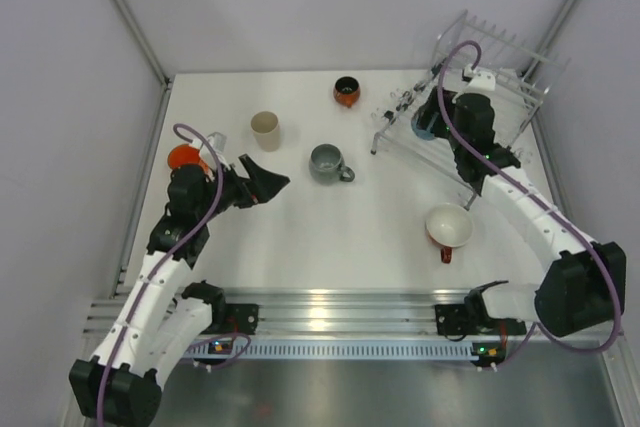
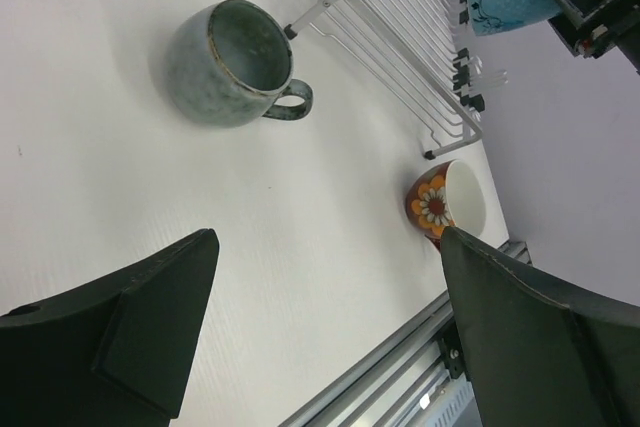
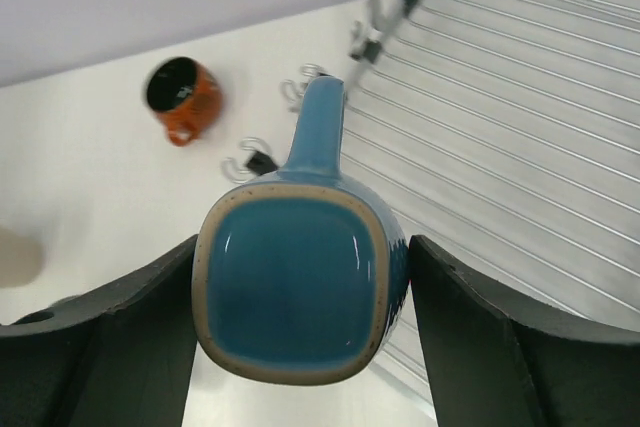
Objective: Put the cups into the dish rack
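Gripping a blue cup (image 3: 295,287) between the fingers of the right gripper (image 3: 305,347) at the left edge of the rack (image 1: 500,77), above its wires, handle pointing away from the wrist. Hovering with left gripper (image 2: 325,247) spread wide and empty over the table (image 1: 380,247), close to an orange cup (image 1: 183,157). Loose on the table, apart from the rack: tumbler (image 1: 265,131), grey mug (image 1: 327,162), dark cup (image 1: 346,91) at the far side, red mug (image 1: 449,226) beside the right arm.

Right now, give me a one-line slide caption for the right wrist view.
Right hand holds a blue mug at the dish rack, a dark-and-orange cup on the table beyond.
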{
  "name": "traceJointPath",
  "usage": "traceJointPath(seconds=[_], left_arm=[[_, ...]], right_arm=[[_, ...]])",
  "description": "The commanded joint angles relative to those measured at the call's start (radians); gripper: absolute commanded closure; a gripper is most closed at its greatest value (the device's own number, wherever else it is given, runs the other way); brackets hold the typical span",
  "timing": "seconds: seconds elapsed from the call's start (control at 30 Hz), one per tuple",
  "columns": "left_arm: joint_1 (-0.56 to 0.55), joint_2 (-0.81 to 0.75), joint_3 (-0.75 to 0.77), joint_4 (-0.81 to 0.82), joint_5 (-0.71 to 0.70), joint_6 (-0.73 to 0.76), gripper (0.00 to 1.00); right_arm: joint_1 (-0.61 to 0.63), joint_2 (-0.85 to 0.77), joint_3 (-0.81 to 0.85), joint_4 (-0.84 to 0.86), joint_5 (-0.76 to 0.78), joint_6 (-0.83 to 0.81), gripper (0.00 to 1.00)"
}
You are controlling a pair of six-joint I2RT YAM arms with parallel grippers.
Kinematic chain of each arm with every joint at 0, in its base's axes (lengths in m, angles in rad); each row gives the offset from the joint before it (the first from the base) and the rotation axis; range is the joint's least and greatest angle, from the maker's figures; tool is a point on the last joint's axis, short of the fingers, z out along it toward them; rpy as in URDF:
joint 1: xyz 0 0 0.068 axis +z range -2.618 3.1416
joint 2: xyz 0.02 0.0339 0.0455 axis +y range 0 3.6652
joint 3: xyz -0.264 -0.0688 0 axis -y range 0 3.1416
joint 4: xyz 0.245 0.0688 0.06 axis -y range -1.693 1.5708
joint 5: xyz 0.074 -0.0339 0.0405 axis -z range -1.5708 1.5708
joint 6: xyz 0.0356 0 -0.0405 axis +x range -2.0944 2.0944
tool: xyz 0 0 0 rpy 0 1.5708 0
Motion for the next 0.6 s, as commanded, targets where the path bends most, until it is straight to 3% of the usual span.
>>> traceJointPath(seconds=[0.0, 0.4, 0.57], left_arm=[[-0.004, -0.044, 0.020, -0.063, -0.035, 0.050, 0.02], [-0.004, -0.107, 0.020, -0.102, -0.031, 0.054, 0.02], [-0.004, -0.111, 0.024, -0.106, -0.038, 0.055, 0.02]], right_arm=[[0.005, 0.065, 0.071, -0.017, 0.229, -0.101, 1.00], [0.004, 0.355, 0.234, 0.056, 0.325, -0.021, 1.00], [0.008, 0.420, 0.298, -0.028, 0.342, 0.073, 1.00]])
